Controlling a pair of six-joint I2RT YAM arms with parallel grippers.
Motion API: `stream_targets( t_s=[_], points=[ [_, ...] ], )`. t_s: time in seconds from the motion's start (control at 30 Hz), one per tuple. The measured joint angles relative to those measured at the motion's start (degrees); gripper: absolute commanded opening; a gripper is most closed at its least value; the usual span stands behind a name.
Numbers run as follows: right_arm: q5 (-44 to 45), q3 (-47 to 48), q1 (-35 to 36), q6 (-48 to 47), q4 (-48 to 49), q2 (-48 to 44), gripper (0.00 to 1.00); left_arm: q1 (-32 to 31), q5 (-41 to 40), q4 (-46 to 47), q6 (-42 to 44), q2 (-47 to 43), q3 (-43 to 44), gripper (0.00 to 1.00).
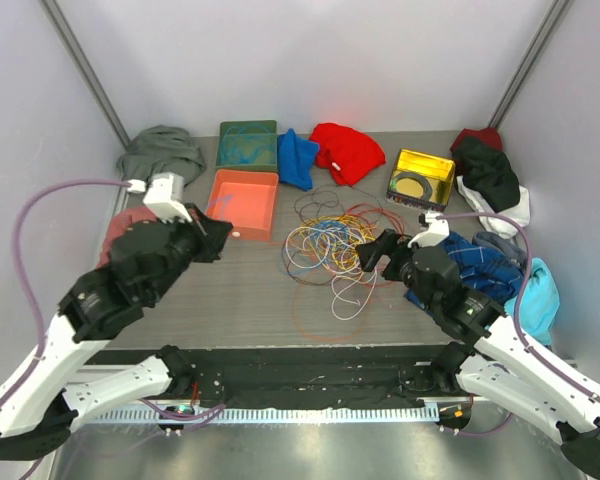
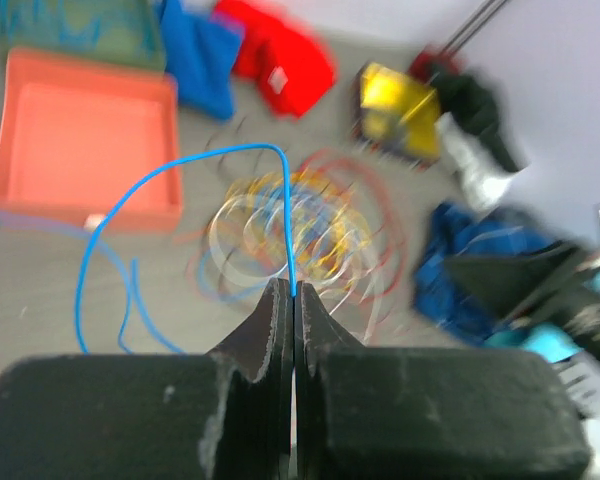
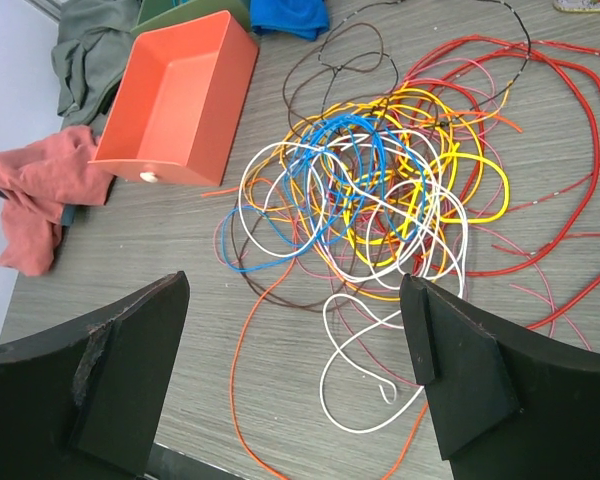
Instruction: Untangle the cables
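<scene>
Left end effector (image 2: 294,292) is pinching a thin blue flexible cable (image 2: 230,149) between fingers that are pressed together. In the top view, this end effector (image 1: 215,240) is sitting at the near corner of the orange rectangular plastic tray (image 1: 242,205), on the left arm's side. The blue cable is arching up from the fingertips, bending toward the tray's near wall, and curling back down in mid-air above the grey wood-grain surface (image 1: 260,290).

Right end effector (image 3: 292,290) is standing with its fingers spread wide and is gripping nothing. It is hovering over the near edge of the tangle of thin looped cables in blue, yellow, orange, red, white and dark brown (image 3: 380,190).

The tangle (image 1: 325,240) is lying on the surface just beside the tray, on the right arm's side. The right end effector (image 1: 373,252) is positioned beyond the tangle from the tray. A white loop (image 3: 360,330) is trailing out of the tangle toward the right end effector. The red loops are spreading on the side of the tangle away from the tray.
</scene>
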Motion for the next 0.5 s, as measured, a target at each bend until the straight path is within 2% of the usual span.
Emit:
stream_targets(
  t_s=[0.23, 0.5],
  points=[
    [-0.07, -1.11, -0.02, 0.0, -0.07, 0.46, 0.96, 0.0, -1.88, -3.96, -5.2, -0.17, -13.44, 0.0],
    [-0.42, -1.88, 0.0, -0.04, 0.5, 2.75, 0.96, 0.0, -3.91, -5.07, -10.8, -0.92, -20.15, 0.0]
  ],
)
